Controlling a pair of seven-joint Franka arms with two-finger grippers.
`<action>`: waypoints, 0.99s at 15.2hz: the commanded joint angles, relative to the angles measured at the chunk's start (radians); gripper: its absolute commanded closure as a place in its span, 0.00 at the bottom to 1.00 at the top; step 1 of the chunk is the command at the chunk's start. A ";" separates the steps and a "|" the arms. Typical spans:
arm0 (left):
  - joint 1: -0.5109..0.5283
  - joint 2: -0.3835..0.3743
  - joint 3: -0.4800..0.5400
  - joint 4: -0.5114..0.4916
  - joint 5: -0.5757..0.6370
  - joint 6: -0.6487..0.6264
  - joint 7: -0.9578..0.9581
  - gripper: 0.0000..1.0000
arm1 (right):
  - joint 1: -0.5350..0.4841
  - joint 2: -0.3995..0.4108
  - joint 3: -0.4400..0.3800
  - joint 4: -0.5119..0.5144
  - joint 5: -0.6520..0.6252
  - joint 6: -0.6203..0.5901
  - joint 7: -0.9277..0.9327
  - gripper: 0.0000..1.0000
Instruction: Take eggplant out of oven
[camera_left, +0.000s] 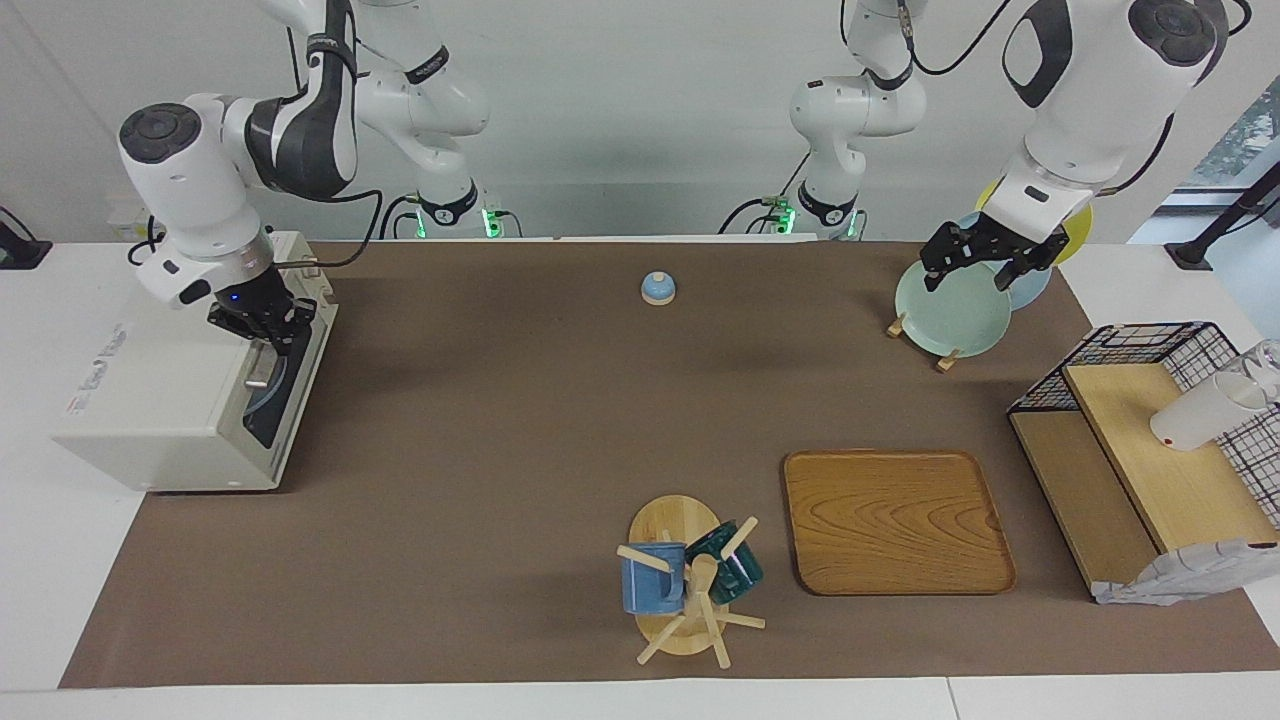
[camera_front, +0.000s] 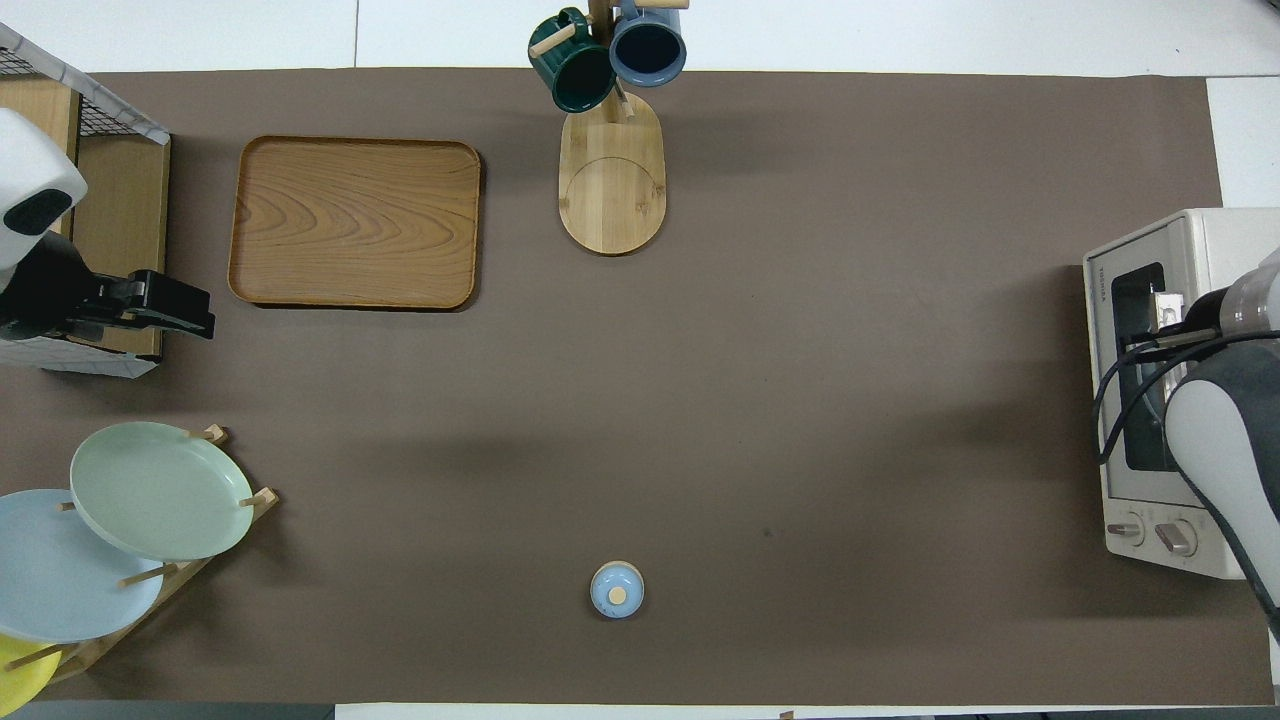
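oven (camera_left: 170, 400) | boxy off-white, dark glass door shut | right arm's end of table | eggplant not visible

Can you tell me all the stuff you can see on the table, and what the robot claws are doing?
oven: one, off-white, at the right arm's end of the table, door shut.
bell: one, blue, mid-table, near the robots.
plates: three, green, blue and yellow, on a wooden rack at the left arm's end.
tray: one, brown wood, farther from the robots than the plates.
mug tree: one, wooden, beside the tray, with a blue mug and a dark green mug.
shelf: one, wood with black wire, at the left arm's end.
white cup: one, on the shelf.
eggplant: none in view.
right claw: at the oven's door.
left claw: near the plates.
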 joint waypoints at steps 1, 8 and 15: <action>0.010 -0.024 -0.004 -0.014 -0.010 0.000 -0.007 0.00 | 0.032 0.000 0.005 -0.022 -0.006 0.031 0.055 1.00; 0.010 -0.035 -0.004 -0.019 -0.010 0.008 -0.006 0.00 | 0.029 -0.006 0.002 0.090 -0.014 -0.133 0.050 1.00; 0.012 -0.035 -0.001 -0.020 -0.012 0.020 -0.007 0.00 | -0.020 -0.029 -0.006 0.032 -0.053 -0.081 -0.026 1.00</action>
